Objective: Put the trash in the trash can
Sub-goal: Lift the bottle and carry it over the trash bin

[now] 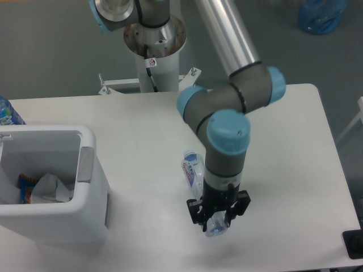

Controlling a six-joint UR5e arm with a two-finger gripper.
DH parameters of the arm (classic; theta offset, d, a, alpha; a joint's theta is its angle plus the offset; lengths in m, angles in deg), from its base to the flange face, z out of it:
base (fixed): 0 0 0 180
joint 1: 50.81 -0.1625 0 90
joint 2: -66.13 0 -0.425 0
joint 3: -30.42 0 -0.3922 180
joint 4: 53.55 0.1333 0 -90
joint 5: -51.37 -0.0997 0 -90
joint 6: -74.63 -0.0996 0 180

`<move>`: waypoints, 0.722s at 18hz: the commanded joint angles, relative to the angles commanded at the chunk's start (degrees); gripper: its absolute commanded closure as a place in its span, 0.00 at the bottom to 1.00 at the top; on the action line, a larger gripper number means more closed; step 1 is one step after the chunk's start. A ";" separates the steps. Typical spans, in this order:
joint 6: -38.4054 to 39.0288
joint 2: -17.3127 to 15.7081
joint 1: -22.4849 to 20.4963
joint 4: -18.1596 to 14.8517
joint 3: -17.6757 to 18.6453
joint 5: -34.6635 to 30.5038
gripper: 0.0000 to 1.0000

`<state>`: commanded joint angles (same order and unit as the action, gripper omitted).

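Note:
My gripper (218,214) is shut on the slim clear plastic bottle (194,173), gripping near its lower end. The bottle slants up and to the left from the fingers, and its blue-red label shows beside the wrist. It appears to hang well above the white table, right of centre near the front. The white trash can (91,170) stands at the left front, well to the left of the gripper. The crumpled white napkin (52,187) lies inside it.
A blue-and-orange wrapper (25,187) lies in the can beside the napkin. A blue-capped bottle (7,112) peeks in at the left edge behind the can. The arm's base column (154,42) stands behind the table. A black object (354,243) sits at the front right corner.

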<state>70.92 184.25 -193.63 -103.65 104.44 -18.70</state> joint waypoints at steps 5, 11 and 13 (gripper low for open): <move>2.48 -2.46 -0.88 0.09 -4.93 5.38 0.45; 2.57 -6.24 -0.53 2.55 -5.91 8.72 0.45; 2.66 -7.21 0.08 2.72 -5.91 9.69 0.45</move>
<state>73.57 177.05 -193.55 -100.92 98.53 -9.01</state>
